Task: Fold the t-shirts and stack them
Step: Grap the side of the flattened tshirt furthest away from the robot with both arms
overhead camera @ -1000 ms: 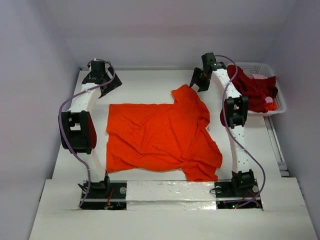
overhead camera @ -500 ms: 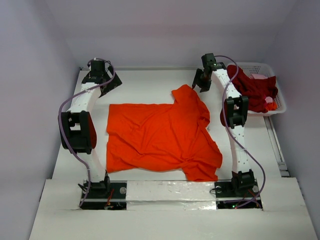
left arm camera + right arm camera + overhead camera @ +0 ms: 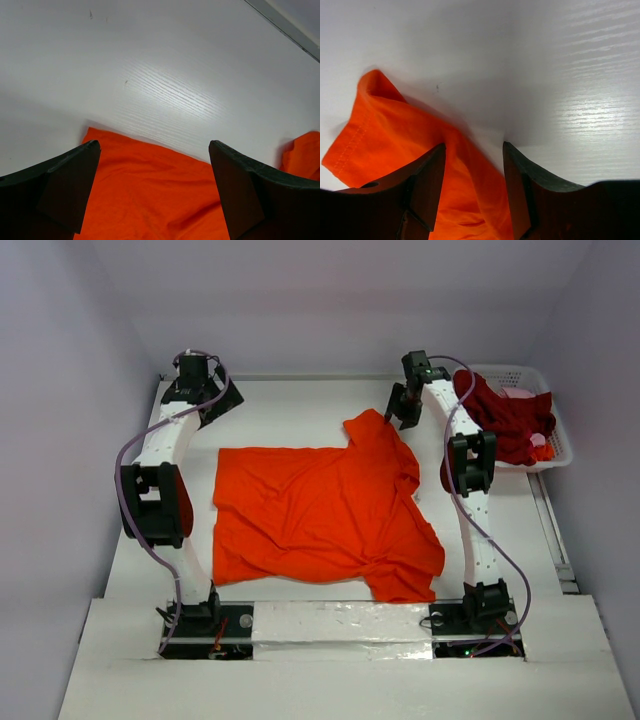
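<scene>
Lying spread across the middle of the counter [image 3: 290, 415], between the two arms, the orange-red t-shirt [image 3: 320, 520] is mostly flat, with soft wrinkles and a rumpled near right corner. One sleeve pokes toward the far right.

At that sleeve the right fingers [image 3: 427, 185] point down at the cloth. They stand partway apart with a clear gap between them. A ridge of orange fabric runs up through the gap. One finger sits over the cloth, and the other over bare counter just beside the fabric's edge. The stitched hem of the sleeve shows to one side in the right wrist view. The fingers do not clamp the cloth.

Over by the far left corner of the counter, the left fingers [image 3: 60, 190] are spread wide and hold nothing. The far left edge of the orange shirt shows below and between them, with bare counter beyond.

The dark crimson t-shirt [image 3: 505, 415] lies heaped in the white basket [image 3: 560, 455] at the far right, draped over its rim. A bit of pink cloth [image 3: 518, 392] peeks out behind it.
</scene>
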You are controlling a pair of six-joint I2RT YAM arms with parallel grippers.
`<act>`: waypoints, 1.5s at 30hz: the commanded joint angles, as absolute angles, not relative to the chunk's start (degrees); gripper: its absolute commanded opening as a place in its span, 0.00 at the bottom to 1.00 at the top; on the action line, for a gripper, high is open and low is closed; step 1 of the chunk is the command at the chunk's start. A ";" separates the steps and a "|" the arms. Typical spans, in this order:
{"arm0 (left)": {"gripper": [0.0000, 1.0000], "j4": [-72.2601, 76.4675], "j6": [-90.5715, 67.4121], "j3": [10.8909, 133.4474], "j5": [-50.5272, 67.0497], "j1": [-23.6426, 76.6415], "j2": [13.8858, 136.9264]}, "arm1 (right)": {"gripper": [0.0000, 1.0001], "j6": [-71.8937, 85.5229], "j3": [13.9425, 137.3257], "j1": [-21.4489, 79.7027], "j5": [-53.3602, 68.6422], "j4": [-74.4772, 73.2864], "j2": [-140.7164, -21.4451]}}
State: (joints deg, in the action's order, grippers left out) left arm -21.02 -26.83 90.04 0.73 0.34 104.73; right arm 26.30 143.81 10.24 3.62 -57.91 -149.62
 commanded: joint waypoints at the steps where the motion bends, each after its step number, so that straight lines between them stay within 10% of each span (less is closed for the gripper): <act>1: 0.89 -21.44 -26.89 92.55 1.58 -0.44 103.62 | 0.55 25.14 143.09 10.99 4.39 -58.27 -147.92; 22: 0.88 -22.84 -27.07 92.46 -0.51 -0.97 103.45 | 0.01 25.93 143.00 11.51 2.81 -58.36 -147.39; 45: 0.91 -22.41 -26.89 84.56 3.60 -4.92 111.80 | 0.00 26.10 143.70 11.51 3.52 -58.18 -146.60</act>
